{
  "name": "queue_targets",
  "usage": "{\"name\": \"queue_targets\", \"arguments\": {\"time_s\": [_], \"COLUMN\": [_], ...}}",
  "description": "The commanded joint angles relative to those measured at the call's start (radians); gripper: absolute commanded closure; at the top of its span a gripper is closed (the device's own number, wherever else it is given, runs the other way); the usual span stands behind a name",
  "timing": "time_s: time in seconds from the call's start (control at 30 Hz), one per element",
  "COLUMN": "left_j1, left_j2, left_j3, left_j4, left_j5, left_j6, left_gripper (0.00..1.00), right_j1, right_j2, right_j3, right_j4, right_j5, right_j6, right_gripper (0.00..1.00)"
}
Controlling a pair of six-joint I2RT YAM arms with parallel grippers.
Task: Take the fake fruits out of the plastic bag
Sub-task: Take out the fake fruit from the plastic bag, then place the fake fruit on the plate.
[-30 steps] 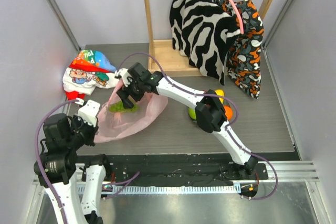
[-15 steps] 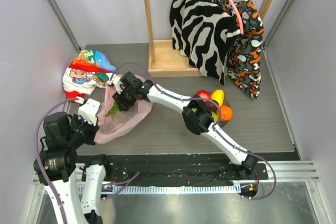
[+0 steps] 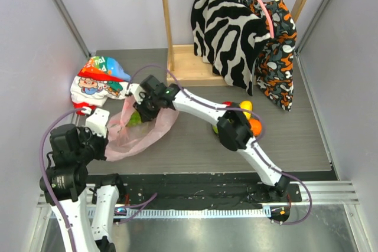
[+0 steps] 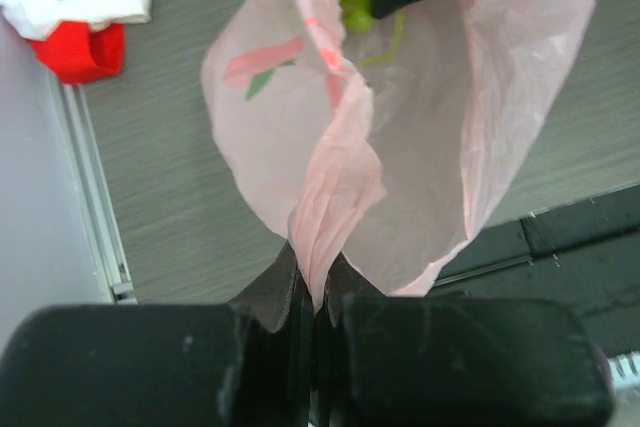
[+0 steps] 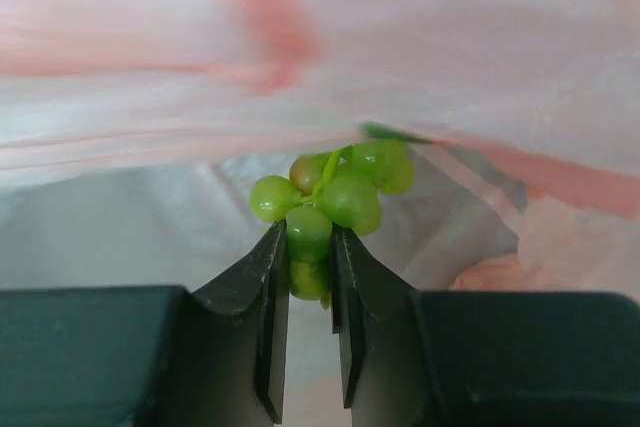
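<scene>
Because the left jaws are clamped on the near edge of the plastic bag, its mouth is held open; inside it, the right jaws pinch the grape bunch for lifting out; other fruits lie in a dark bowl, further right

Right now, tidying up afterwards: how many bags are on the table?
1. The pink plastic bag lies near left, pinched by the left gripper; the cartoon-printed white garment sits beyond it, far left. None other shows.
</scene>
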Motion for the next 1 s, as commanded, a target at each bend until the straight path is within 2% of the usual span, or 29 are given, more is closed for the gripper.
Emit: {"name": "queue_targets", "arguments": {"time_s": [0.0,0.27,0.43,0.57,0.7,0.83,0.97], "left_j1": [0.003,0.002,0.002,0.002,0.002,0.003,0.002], "left_j2": [0.013,0.008,0.042,0.051,0.05,0.048,0.05], "left_j3": [-0.032,-0.083,-0.073,-0.076,-0.083,-0.092,-0.092], "left_j4": [0.161,0.252,0.269,0.284,0.29,0.29,0.287], "left_j5": [-0.066,-0.051,-0.052,-0.051,-0.043,-0.035,-0.025], "left_j6": [-0.029,-0.033,-0.052,-0.067,-0.078,-0.092,-0.098], "left_gripper": [1.0,1.0,1.0,1.0,1.0,1.0,1.0], "right_j1": [-0.009,-0.029,-0.113,-0.294,-0.438,-0.569,-0.644], "right_j2": [-0.321,-0.651,-0.826,-0.97,-1.155,-1.268,-1.314], "right_j3": [-0.089,-0.3,-0.436,-0.525,-0.674,-0.807,-0.913], "right_j4": [-0.018,-0.102,-0.174,-0.263,-0.355,-0.398,-0.398], "right_j5": [-0.083,-0.058,-0.023,0.0,0.008,-0.011,-0.058], "right_j6": [-0.05,-0.107,-0.107,-0.156,-0.291,-0.351,-0.359], "right_gripper": [0.92,0.96,0.98,0.99,0.99,0.99,0.99]}}
